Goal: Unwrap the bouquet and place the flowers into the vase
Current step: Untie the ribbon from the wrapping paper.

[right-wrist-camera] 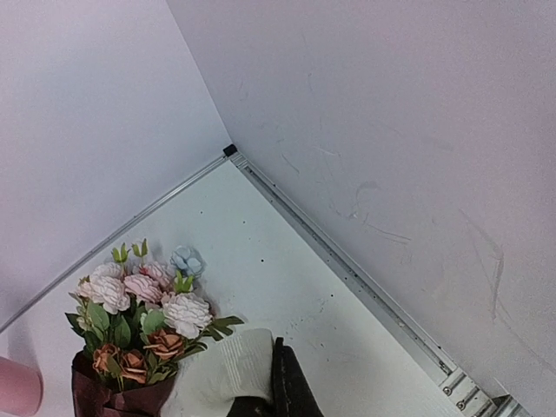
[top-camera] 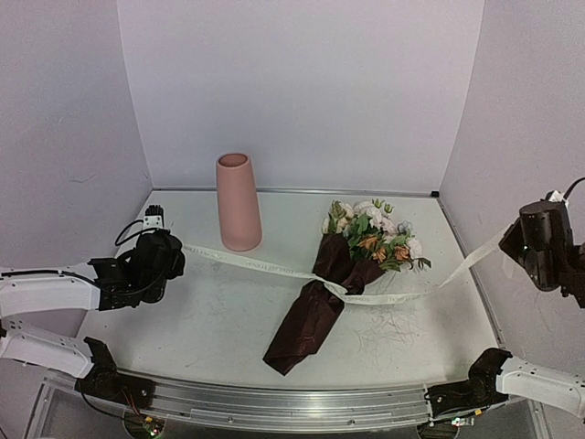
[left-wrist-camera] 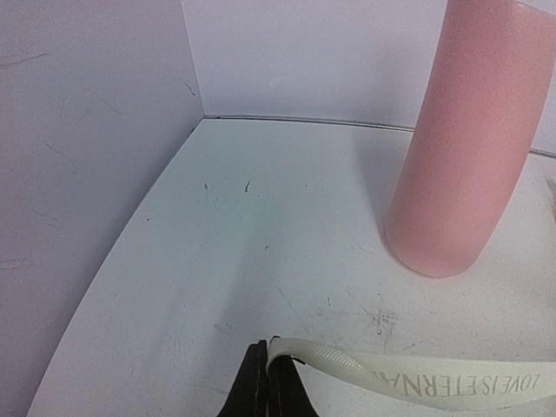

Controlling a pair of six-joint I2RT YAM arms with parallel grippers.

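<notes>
The bouquet point(top-camera: 320, 306) lies on the white table, its flowers point(top-camera: 375, 233) pointing to the back and its dark red paper toward the front. A cream ribbon point(top-camera: 265, 265) is still looped round its waist and stretches out to both sides. My left gripper point(top-camera: 175, 254) is shut on the ribbon's left end point(left-wrist-camera: 417, 380), its fingertips point(left-wrist-camera: 261, 365) pressed together. My right gripper point(top-camera: 510, 241), raised at the right wall, is shut on the other end point(right-wrist-camera: 230, 369). The salmon-pink vase point(top-camera: 238, 203) stands upright at the back left, just right of my left gripper.
Pale walls close in the table at the back and both sides, with a metal strip point(right-wrist-camera: 347, 261) along the right wall's foot. A metal rail point(top-camera: 292, 402) runs along the near edge between the arm bases.
</notes>
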